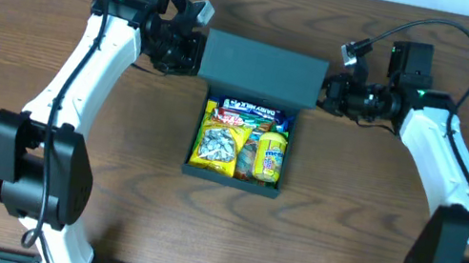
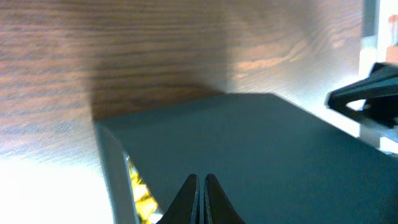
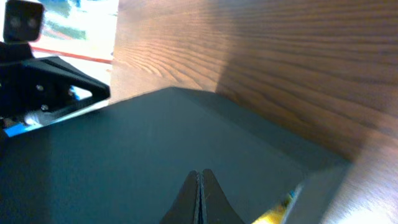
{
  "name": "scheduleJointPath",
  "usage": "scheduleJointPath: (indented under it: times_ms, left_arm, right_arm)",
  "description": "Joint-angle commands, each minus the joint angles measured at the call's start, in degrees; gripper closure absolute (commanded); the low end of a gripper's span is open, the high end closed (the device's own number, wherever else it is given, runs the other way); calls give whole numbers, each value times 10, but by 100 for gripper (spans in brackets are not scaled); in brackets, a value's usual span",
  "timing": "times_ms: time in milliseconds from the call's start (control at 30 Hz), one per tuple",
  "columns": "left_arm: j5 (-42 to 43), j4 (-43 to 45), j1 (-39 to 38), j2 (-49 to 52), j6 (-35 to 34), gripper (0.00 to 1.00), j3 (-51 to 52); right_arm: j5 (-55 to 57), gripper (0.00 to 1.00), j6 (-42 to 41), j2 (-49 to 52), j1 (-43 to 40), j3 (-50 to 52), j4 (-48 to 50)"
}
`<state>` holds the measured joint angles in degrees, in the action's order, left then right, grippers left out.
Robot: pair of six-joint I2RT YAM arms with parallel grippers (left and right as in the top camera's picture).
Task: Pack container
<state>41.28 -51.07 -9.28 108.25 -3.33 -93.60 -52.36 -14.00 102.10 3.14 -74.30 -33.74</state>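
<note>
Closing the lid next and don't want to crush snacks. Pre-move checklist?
1. All snack packets within the container walls: ok.
2. Packets lying below the rim: cannot tell.
3. Hinged lid standing open behind the packets: ok.
4. The left gripper shut, at the lid: ok.
5. The right gripper shut, at the lid: ok.
6. Either gripper actually touching the lid: cannot tell.

Raised lid [image 1: 263, 69] hides container [image 1: 230, 181] far interior, upper centre. Some print on packets [image 1: 221, 145] too small to read. 2 wrist views blurred.
</note>
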Motion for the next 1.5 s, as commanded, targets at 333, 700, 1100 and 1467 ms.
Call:
scheduleJointPath:
  times_ms: [333, 700, 1100, 1467]
  left_arm:
    - [-130, -92, -5, -132, 36, 94, -11]
    - [-165, -140, -5, -298, 42, 94, 50]
    - [-157, 136, 7, -466, -90, 94, 504]
    - [-96, 315, 6, -287, -166, 95, 560]
  right_arm:
    - [121, 98, 64, -131, 3, -7, -101]
    - [207, 99, 107, -263, 3, -1, -248]
    - [199, 98, -12, -323, 3, 282, -72]
    - [199, 99, -87, -229, 19, 361, 103]
